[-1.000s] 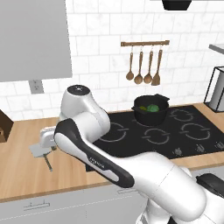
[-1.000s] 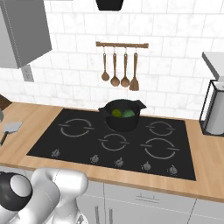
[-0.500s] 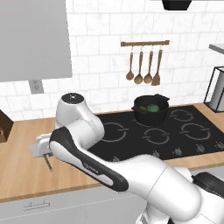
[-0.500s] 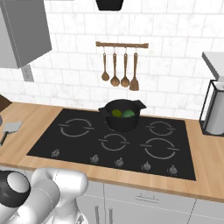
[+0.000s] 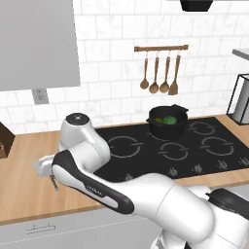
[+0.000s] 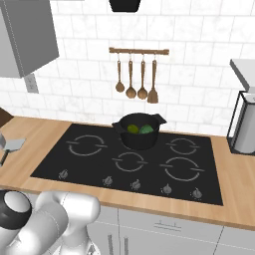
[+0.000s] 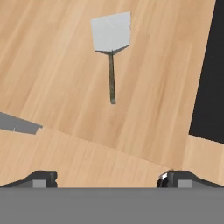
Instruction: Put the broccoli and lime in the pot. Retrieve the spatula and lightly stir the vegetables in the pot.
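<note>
The spatula [image 7: 111, 33], a square light-grey blade on a thin grey handle, lies flat on the wooden counter [image 7: 57, 70] left of the cooktop. It also shows at the left edge as the spatula [image 6: 12, 145] and beside my gripper as the spatula [image 5: 43, 166]. My gripper [image 7: 109, 179] hovers above it, open, with nothing between its fingertips [image 7: 41, 178]. It points down at the counter just short of the handle's end. The black pot [image 6: 139, 132] stands on the back middle burner. Inside it sit the lime [image 6: 132, 128] and the broccoli [image 6: 146, 129]. From the other side the pot [image 5: 168, 121] shows green inside.
The black cooktop [image 6: 129, 159] fills the middle of the counter, and its edge [image 7: 210, 65] runs beside the spatula. Brown wooden spoons and a turner [image 6: 137, 79] hang on a wall rail. A wire-framed grey appliance [image 6: 244, 124] stands far right, a brown box [image 5: 4, 141] far left.
My arm has swung further left and lower over the counter toward the spatula. The spatula, pot and vegetables have stayed put, and the gripper has stayed open.
</note>
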{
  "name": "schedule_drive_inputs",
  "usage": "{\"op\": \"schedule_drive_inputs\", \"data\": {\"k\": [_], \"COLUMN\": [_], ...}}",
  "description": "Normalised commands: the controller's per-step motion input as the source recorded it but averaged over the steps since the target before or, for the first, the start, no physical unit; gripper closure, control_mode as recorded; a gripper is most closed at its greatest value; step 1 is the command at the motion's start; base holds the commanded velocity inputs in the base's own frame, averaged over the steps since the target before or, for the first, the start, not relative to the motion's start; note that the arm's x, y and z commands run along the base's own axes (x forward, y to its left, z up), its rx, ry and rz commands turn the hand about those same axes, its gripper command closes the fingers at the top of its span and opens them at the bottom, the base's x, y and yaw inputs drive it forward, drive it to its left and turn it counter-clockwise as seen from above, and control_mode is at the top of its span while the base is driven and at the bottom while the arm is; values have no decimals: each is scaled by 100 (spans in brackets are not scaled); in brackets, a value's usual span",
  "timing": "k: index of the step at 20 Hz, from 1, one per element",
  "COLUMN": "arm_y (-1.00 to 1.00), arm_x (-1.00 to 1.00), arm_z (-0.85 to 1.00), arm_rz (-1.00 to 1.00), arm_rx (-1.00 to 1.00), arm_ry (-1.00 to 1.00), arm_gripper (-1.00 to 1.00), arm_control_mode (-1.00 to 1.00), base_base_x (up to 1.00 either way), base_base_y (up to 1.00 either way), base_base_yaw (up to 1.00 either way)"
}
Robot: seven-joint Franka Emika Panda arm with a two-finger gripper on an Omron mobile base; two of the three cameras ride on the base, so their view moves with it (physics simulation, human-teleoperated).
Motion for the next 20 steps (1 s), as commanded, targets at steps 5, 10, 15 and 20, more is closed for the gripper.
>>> {"op": "schedule_drive_inputs", "data": {"k": [5, 10, 15, 20], "arm_y": [23, 12, 0, 0], "arm_x": [17, 4, 1, 0], "arm_z": [-22, -16, -10, -11], "arm_rz": [0, 0, 0, 0], "arm_rx": [0, 0, 0, -1], "arm_ry": [-3, 0, 0, 0], "arm_gripper": [-100, -100, -100, -100], "arm_control_mode": [-100, -100, -100, -100], "base_base_x": [0, 0, 0, 0], "base_base_y": [0, 0, 0, 0], "base_base_yaw": [0, 0, 0, 0]}}
